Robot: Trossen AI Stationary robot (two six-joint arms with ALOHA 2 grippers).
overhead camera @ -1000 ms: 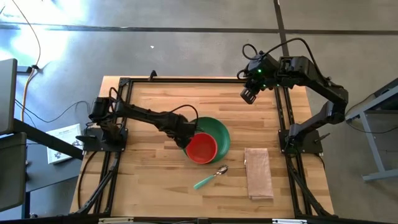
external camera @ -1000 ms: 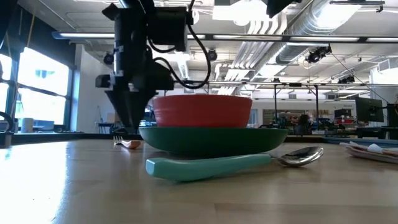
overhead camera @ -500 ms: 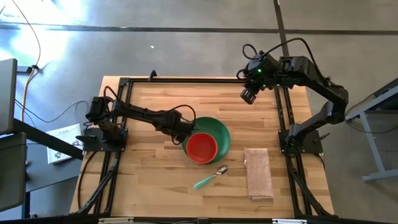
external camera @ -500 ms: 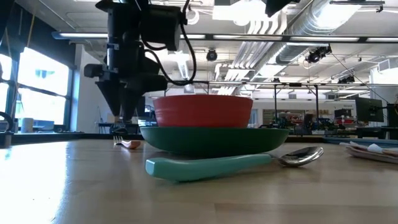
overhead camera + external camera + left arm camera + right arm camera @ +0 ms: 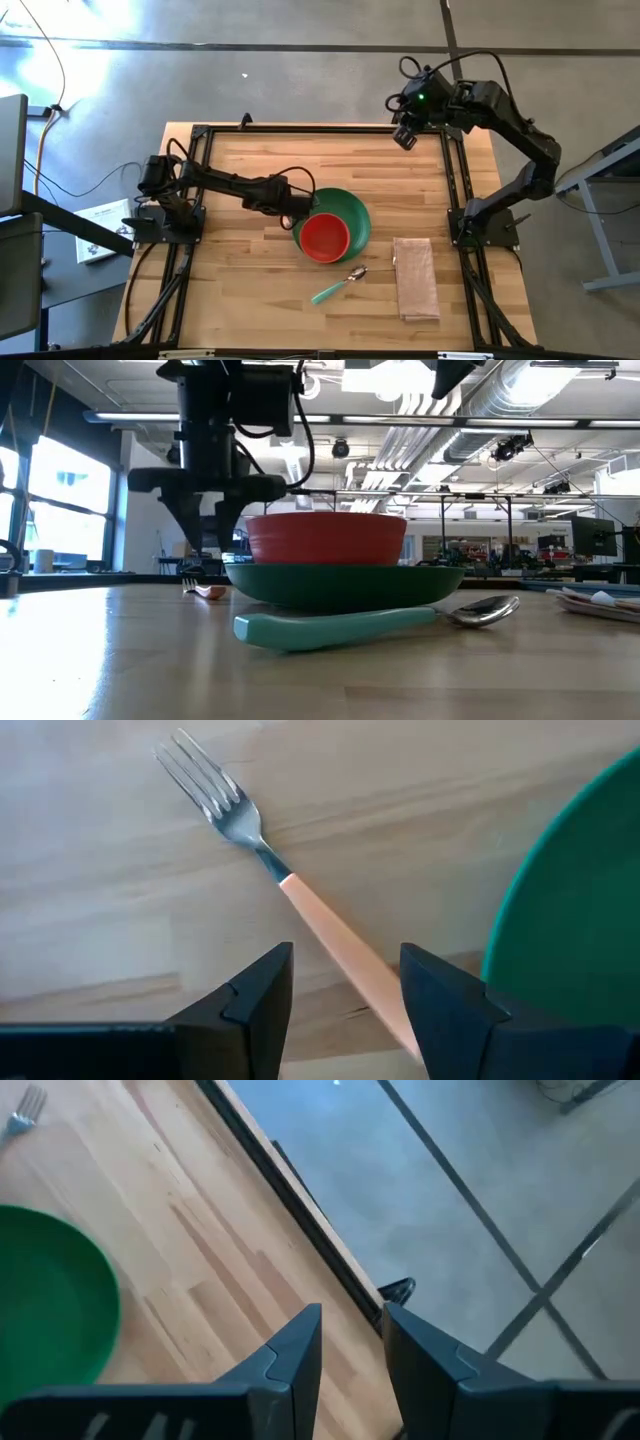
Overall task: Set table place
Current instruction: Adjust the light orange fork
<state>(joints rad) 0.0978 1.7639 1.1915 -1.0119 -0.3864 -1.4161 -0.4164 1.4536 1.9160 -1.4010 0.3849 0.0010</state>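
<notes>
Wood planks framed by a black rail form the table (image 5: 240, 275), where a place setting is partly laid. Leftmost of the pieces, the fork (image 5: 285, 885) lies flat just beside the green plate (image 5: 352, 207), its orange handle running under the left gripper (image 5: 345, 990), whose jaws stand spread on either side of that handle without touching it. The fork looks light, stiff and thin, likely smooth enough to skid on the wood; the handle's middle seems the best place to pinch, squarely across its width. From its base at the left rail, the left arm reaches low across the planks, wrist pointing down at the plate's edge. A red bowl (image 5: 324, 236) sits on the plate, a teal-handled spoon (image 5: 338, 284) lies near the front of it, and a folded napkin (image 5: 416, 277) rests further right. Over the far right corner, the right gripper (image 5: 350, 1342) waits high, jaws slightly parted and holding nothing.
</notes>
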